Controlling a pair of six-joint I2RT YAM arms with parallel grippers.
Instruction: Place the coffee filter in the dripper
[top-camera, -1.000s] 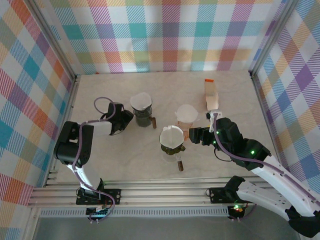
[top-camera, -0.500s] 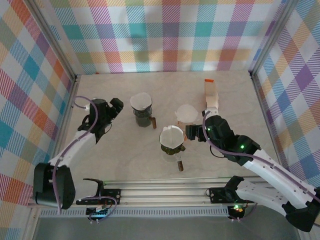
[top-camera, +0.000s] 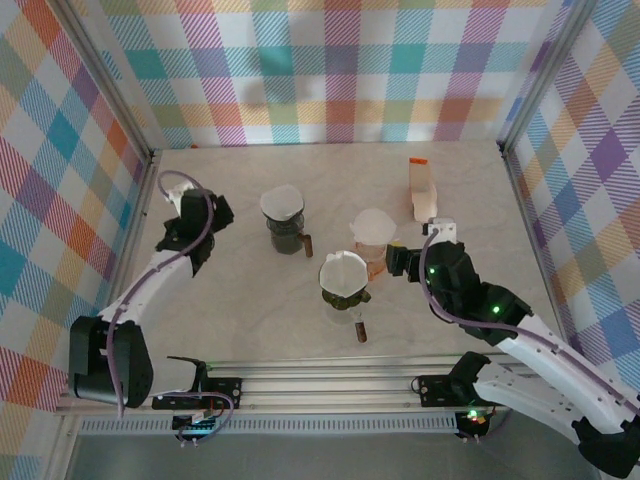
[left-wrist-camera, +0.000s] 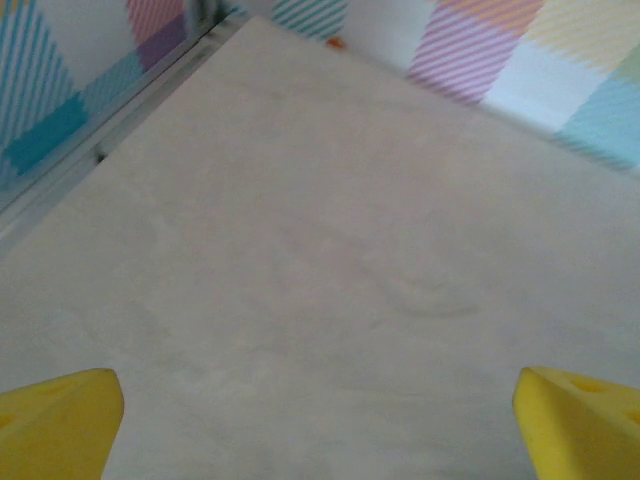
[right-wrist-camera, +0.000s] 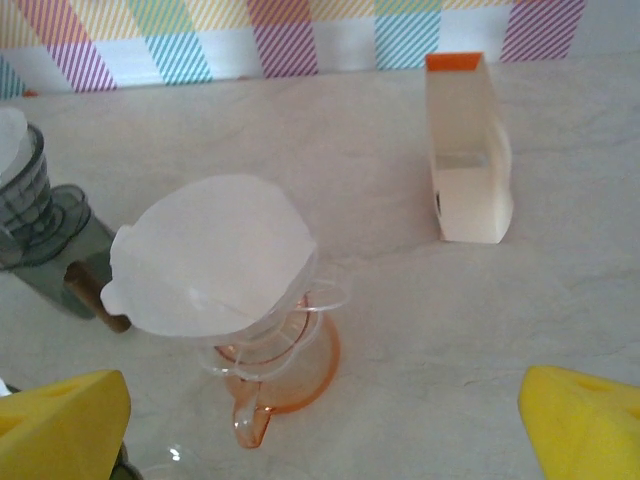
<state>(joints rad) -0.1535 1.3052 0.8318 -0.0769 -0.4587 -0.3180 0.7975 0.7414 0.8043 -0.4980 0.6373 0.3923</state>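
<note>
A robot test cell in a lab: a pale marbled desk (top-camera: 250, 300) boxed in by plaid-printed panels (top-camera: 330, 70) on aluminium framing (top-camera: 320, 385) along the frame's bottom.

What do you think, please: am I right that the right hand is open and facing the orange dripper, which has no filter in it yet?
Not quite: the orange dripper already has a white filter sitting in it, as the right wrist view shows. The right hand is indeed open and facing that dripper.

Three drippers (top-camera: 287, 240), three filters (top-camera: 282, 203), one filter holder (top-camera: 424, 190).
</note>
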